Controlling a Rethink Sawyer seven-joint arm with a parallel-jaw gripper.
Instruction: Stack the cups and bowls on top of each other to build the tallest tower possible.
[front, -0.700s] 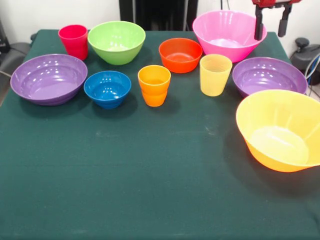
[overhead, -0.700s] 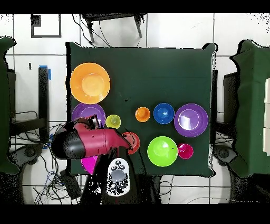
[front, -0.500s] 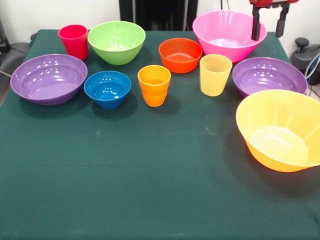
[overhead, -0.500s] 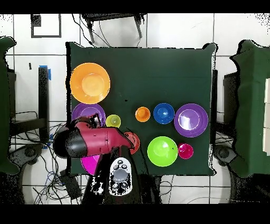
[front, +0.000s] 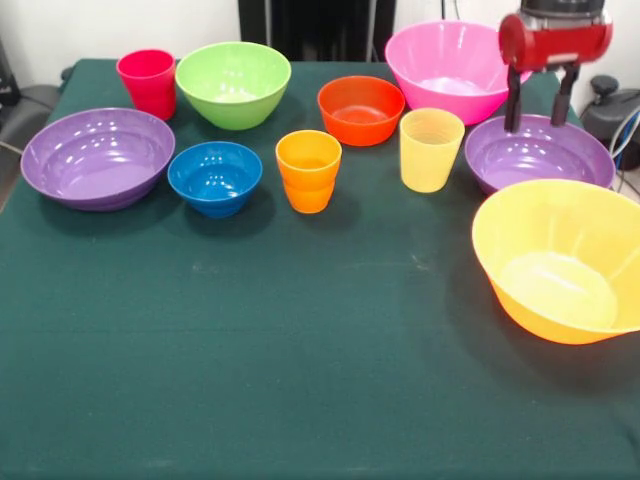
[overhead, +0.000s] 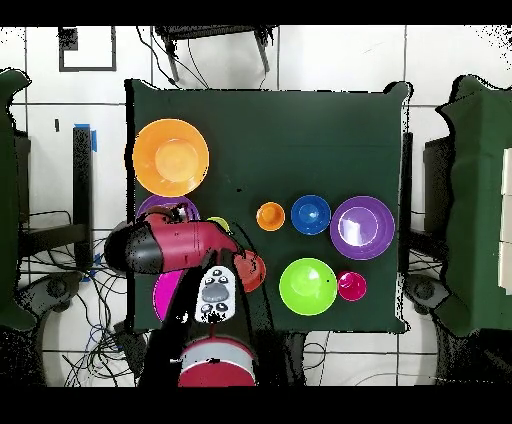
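Green cloth tabletop (front: 300, 350), nothing stacked yet, every piece loose in the front view. Left to right: purple bowl (front: 98, 157), red-pink cup (front: 147, 82), blue bowl (front: 215, 177), green bowl (front: 233, 83), orange cup (front: 308, 169), orange-red bowl (front: 360, 108), yellow cup (front: 431, 149), pink bowl (front: 456, 68), second purple bowl (front: 538, 153), yellow-orange bowl (front: 560, 260). Gripper (front: 539, 112) hangs over the second purple bowl's near half, jaws spread, empty. Risk: glossy thin rim slips or bowl tips if pinched off-centre; pink bowl sits close behind, could get knocked.
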